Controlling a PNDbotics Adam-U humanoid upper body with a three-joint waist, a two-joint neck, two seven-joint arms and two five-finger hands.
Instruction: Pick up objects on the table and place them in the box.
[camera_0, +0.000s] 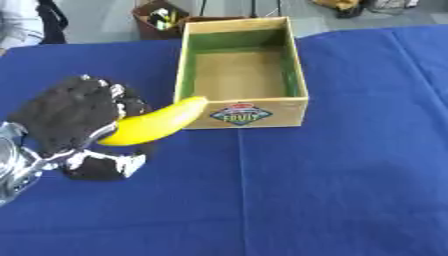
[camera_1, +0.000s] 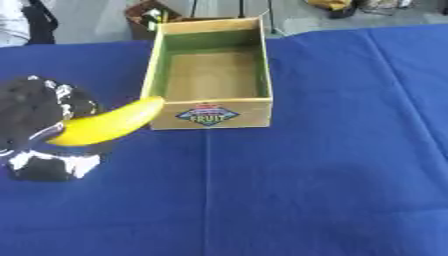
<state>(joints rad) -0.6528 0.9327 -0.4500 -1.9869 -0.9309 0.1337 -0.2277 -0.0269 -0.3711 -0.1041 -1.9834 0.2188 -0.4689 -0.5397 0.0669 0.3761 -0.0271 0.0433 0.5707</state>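
Yellow banana gripped in left hand; silver wrist only in left eye view.

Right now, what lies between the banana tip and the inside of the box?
Only the box's near-left corner wall; the banana, held in the left hand, points at it. The left eye view shows this.

1. Left hand: black, at the 9 o'clock side of the left eye view, back of the hand facing the camera. Fingers curled round the near end of a banana, which juts out toward 2 o'clock.
2. Left thumb: below the fruit, black with silver parts, pointing toward 3 o'clock.
3. Left wrist and forearm: silver, entering from the edge at 8 o'clock.
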